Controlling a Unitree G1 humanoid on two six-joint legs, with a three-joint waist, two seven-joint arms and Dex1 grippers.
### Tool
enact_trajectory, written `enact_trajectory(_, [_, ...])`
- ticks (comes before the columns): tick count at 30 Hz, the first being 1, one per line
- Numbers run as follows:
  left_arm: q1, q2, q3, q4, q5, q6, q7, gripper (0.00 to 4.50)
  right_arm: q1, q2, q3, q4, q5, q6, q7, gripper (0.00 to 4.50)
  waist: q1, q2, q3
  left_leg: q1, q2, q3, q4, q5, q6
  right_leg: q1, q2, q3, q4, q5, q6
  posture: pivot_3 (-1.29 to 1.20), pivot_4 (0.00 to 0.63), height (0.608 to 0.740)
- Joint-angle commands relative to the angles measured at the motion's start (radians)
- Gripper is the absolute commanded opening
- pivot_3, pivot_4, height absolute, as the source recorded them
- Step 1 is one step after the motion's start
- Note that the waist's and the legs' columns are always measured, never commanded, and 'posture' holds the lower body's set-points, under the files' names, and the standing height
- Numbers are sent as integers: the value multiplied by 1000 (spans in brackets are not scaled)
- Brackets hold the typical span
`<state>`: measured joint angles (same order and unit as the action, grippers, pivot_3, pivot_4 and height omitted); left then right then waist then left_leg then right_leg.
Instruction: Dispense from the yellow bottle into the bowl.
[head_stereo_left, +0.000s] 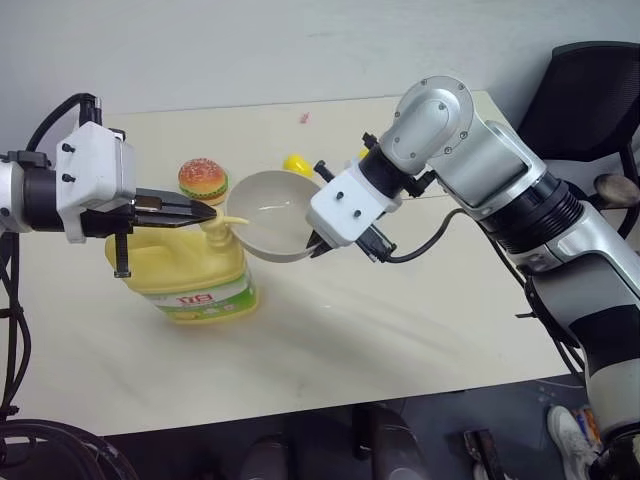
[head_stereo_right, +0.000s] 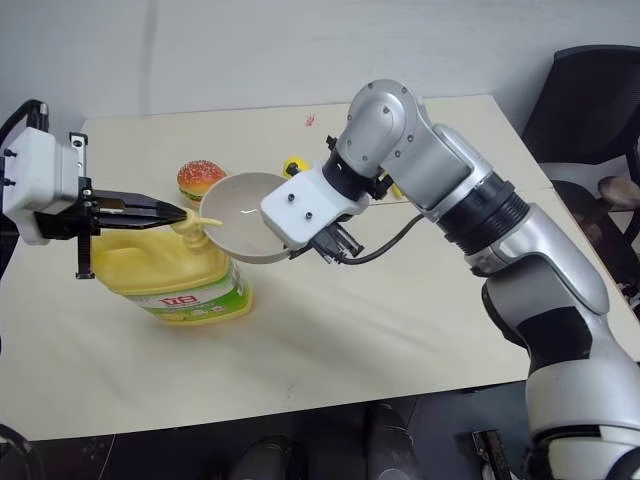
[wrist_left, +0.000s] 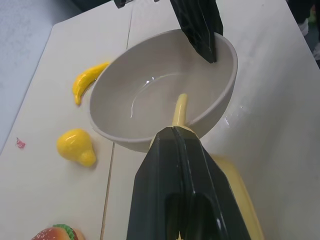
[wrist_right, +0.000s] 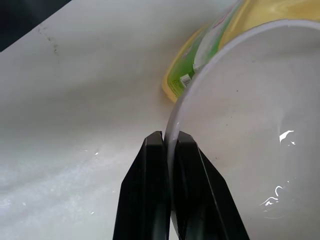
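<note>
Right end effector (wrist_right: 169, 150) is clamped shut on the rim of the plain round grey-beige bowl (head_stereo_left: 265, 222), one black finger inside the wall and one outside, holding it tilted and lifted off the cream table (head_stereo_left: 400, 330). Left end effector (head_stereo_left: 205, 211) is closed with nothing between its fingers, tips resting on the pump top of the large pale-yellow plastic jug with the green-and-white label (head_stereo_left: 195, 275). That jug stands upright on the table just beside the bowl, on my left; its pale spout (wrist_left: 179, 109) reaches over the bowl's rim into the cavity. A glossy patch shows on the bowl's inside bottom; I can't tell what it is. Behind the bowl sit a toy hamburger (head_stereo_left: 203, 179), a small yellow toy pear (wrist_left: 76, 146) and a yellow toy banana (wrist_left: 86, 82), all apart from the bowl.
</note>
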<state>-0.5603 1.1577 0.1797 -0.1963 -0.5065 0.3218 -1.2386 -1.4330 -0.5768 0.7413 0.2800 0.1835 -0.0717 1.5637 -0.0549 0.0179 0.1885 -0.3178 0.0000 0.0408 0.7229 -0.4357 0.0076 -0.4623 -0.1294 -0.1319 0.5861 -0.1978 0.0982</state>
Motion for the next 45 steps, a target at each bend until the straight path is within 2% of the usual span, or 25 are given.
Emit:
enact_trajectory(1, [70, 12, -115, 15, 87, 5, -48, 10, -36, -2, 1, -33, 33, -31, 51, 0, 0, 1, -1, 0, 0, 0, 0, 0, 0, 0, 0, 0, 0, 0, 0, 0, 150, 740])
enact_trajectory(14, [96, 14, -149, 61, 150, -57, -73, 10, -38, 1, 21, -50, 47, -28, 51, 0, 0, 8, -5, 2, 0, 2, 0, 0, 0, 0, 0, 1, 2, 0, -1, 0, 150, 740])
enact_trajectory(21, [118, 2, -164, 55, 147, -42, -66, 10, -33, -7, 26, -61, 53, -24, 51, 0, 1, 17, -12, 3, 0, 2, -1, 0, 0, 1, 0, 1, 2, -1, -1, 0, 150, 740])
enact_trajectory(31, [117, -18, -176, 76, 154, -36, -56, 10, -33, -4, 26, -60, 58, -24, 51, 0, 1, 21, -15, 5, 0, 3, -2, 0, 0, 2, 0, 2, 3, -1, -1, 0, 150, 740])
enact_trajectory(35, [8, -17, -123, 48, 43, 110, -36, 10, -29, -1, 14, -44, 51, -33, 51, 0, 2, 21, -15, 5, 0, 3, -1, 0, 0, 2, 0, 2, 3, -1, -2, 0, 150, 740])
enact_trajectory(40, [-109, 32, -41, -2, -97, 300, -47, 10, -19, -18, 11, -48, 52, -36, 51, 0, 2, 16, -12, 1, 0, 1, -1, 0, 0, -1, 0, 1, 3, -1, -2, 0, 150, 740])
enact_trajectory(43, [-160, 56, 3, -17, -162, 384, -55, 10, -11, -26, 7, -50, 50, -37, 51, 0, 1, 9, -7, -2, 0, 0, -1, 0, 0, -3, 0, 0, 1, -1, -2, 0, 150, 740])
enact_trajectory(45, [-246, 93, 50, -3, -245, 479, -55, 10, -3, -35, -1, -49, 51, -37, 51, 0, 0, 1, -2, -3, 0, -1, -1, 0, -1, -3, 0, -1, 1, -1, -2, 0, 150, 740])
